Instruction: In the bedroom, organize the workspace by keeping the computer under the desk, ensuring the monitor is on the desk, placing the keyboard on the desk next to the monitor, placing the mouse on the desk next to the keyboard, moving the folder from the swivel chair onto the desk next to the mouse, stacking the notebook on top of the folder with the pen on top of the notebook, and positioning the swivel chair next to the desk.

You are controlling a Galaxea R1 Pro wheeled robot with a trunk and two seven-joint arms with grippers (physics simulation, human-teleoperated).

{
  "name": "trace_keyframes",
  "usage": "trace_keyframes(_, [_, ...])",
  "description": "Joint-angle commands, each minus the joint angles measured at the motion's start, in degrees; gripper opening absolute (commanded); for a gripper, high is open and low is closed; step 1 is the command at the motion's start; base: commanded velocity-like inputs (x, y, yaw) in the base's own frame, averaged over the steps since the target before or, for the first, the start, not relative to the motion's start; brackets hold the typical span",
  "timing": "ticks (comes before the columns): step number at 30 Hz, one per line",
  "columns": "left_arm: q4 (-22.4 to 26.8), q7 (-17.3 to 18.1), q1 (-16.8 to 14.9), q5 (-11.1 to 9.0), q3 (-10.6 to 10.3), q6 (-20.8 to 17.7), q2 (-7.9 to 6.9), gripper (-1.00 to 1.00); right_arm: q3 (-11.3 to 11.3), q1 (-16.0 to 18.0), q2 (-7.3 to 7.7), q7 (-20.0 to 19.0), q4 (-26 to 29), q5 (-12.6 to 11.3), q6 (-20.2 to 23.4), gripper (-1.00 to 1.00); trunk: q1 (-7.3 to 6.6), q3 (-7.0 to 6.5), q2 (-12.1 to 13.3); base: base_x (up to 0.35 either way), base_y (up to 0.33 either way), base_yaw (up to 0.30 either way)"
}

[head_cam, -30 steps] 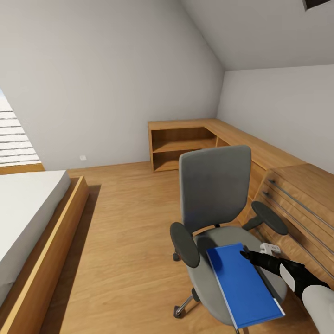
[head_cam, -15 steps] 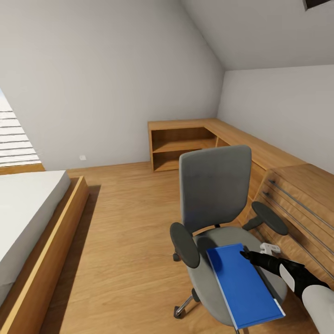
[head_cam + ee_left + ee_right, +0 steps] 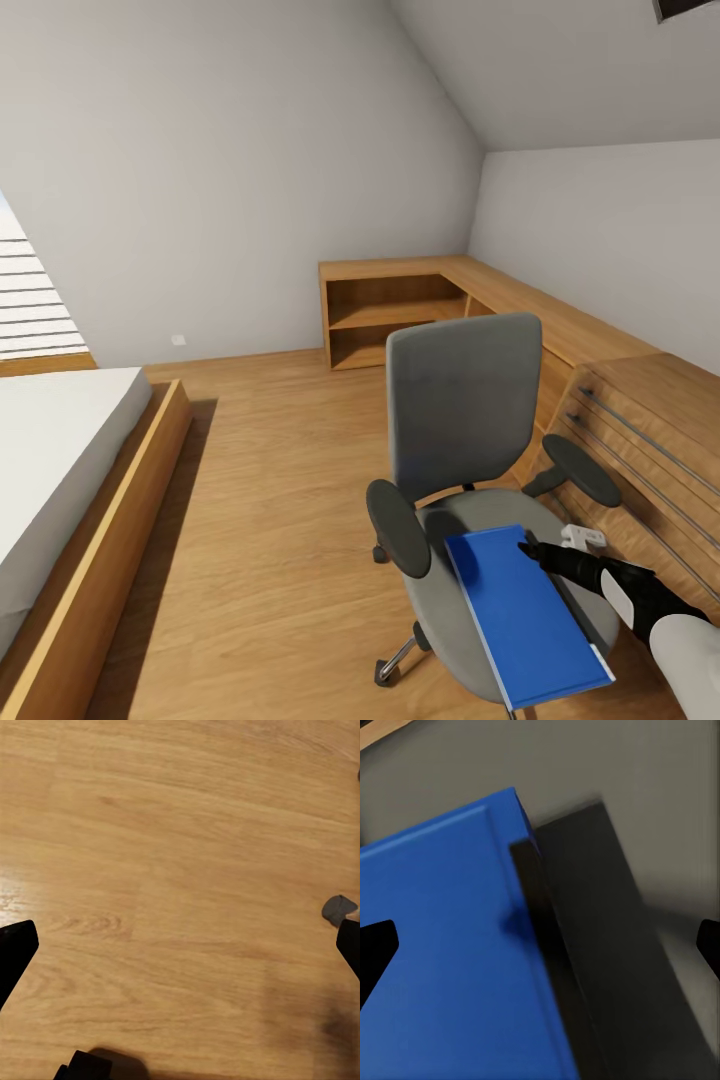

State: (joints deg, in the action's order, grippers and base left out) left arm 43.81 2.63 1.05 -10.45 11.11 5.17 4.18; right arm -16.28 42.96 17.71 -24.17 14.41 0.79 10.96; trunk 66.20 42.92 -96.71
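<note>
Blue and flat, the folder (image 3: 527, 616) lies on the seat of the chair (image 3: 462, 410), its long side running from the seat's middle out over the front edge, where one corner overhangs. Its near end lies just above the lower border of the head view, and the chair's star base is mostly hidden beneath the seat, with one chrome leg and castor showing. The right gripper (image 3: 528, 549) reaches in from the lower right, its dark tip at the folder's right edge; from the head view it cannot be told whether tip and folder touch. In the right wrist view the folder (image 3: 450, 960) shows a dark spine or shadowed edge against the grey seat, and the two black fingertips (image 3: 375, 945) stand wide apart at the frame's sides, one over the blue cover, one over the seat, with nothing clamped. The left wrist view shows the wooden floor (image 3: 180, 870) with that gripper's black fingertips (image 3: 16, 949) likewise spread apart at the edges. Behind the chair stand low wooden shelves (image 3: 390, 310); a bed (image 3: 70, 450) is cropped at the left.
</note>
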Motion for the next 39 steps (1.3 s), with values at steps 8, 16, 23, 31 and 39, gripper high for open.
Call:
trace_keyframes(8, [0.05,0.27,0.01,-0.6,0.15,0.02,0.04,1.0,-0.46,-0.02,-0.04,-0.2,0.09,0.07,0.47,1.0,0.0,0.04,-0.02,0.0,0.0,0.0])
trace_keyframes(16, [0.05,0.27,0.01,-0.62,0.2,0.02,0.05,1.0,-0.38,0.0,-0.04,-0.41,0.07,0.01,0.42,1.0,0.0,0.04,-0.02,0.0,0.0,0.0])
trace_keyframes(23, [0.11,0.22,0.01,-0.65,0.23,0.02,0.05,1.0,-0.34,0.0,-0.04,-0.44,0.01,0.02,0.4,1.0,0.0,0.04,-0.02,0.0,0.0,0.0])
trace_keyframes(31, [0.22,-0.2,0.01,-0.76,0.23,0.02,0.05,1.0,-0.34,-0.01,-0.04,-0.44,-0.01,0.05,0.38,1.0,0.66,0.58,-1.22,0.0,0.0,0.0])
trace_keyframes(39, [0.22,-0.33,0.01,-0.79,0.23,-0.01,0.04,1.0,-0.33,0.0,-0.04,-0.44,-0.04,0.11,0.45,1.0,2.2,1.83,-4.03,0.0,0.0,0.0])
